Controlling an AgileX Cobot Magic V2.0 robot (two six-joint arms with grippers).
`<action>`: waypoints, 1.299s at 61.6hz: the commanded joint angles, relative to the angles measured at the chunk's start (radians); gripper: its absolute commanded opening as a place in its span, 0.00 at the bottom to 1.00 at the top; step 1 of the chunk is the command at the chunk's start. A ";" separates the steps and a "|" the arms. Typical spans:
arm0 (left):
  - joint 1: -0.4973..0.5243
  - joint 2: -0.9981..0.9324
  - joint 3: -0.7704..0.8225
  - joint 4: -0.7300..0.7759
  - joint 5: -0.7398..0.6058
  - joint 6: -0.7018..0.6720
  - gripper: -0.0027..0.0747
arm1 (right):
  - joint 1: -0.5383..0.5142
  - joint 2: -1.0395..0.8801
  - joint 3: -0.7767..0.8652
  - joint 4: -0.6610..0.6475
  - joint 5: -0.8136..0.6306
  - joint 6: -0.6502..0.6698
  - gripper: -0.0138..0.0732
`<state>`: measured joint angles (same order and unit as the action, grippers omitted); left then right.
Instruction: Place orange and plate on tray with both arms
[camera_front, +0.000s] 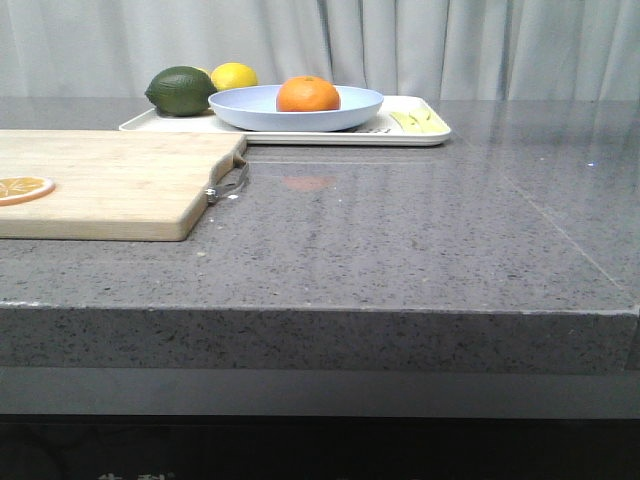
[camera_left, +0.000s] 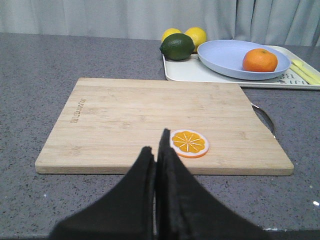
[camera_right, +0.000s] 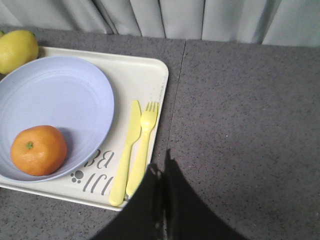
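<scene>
The orange (camera_front: 308, 94) lies in the pale lavender-blue plate (camera_front: 250, 104), and the plate rests on the white tray (camera_front: 415, 136) at the back of the table. They also show in the left wrist view: the orange (camera_left: 259, 60), the plate (camera_left: 222, 55), the tray (camera_left: 186, 72). In the right wrist view the orange (camera_right: 38, 150) sits at the plate's (camera_right: 60, 95) near side on the tray (camera_right: 145, 80). My left gripper (camera_left: 156, 150) is shut and empty, over the near edge of the cutting board. My right gripper (camera_right: 161, 167) is shut and empty, beside the tray's right near corner. Neither arm shows in the front view.
A wooden cutting board (camera_front: 110, 185) with a dried orange slice (camera_left: 189, 142) lies front left. A green avocado (camera_front: 181, 90) and a yellow lemon (camera_front: 234, 76) sit on the tray's left end. A yellow knife (camera_right: 127, 150) and fork (camera_right: 144, 145) lie on its right end.
</scene>
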<state>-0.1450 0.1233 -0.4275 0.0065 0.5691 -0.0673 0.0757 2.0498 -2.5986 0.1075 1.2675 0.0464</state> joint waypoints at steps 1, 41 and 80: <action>0.001 0.013 -0.027 -0.007 -0.083 -0.008 0.01 | -0.005 -0.132 0.016 -0.009 0.070 0.000 0.03; 0.001 0.013 -0.027 -0.007 -0.083 -0.008 0.01 | -0.006 -0.820 1.247 -0.175 -0.186 -0.084 0.03; 0.001 0.013 -0.027 -0.007 -0.083 -0.008 0.01 | -0.064 -1.588 2.034 -0.162 -0.706 -0.046 0.03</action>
<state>-0.1450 0.1233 -0.4275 0.0065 0.5691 -0.0673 0.0177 0.5682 -0.6110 -0.0498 0.6881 0.0000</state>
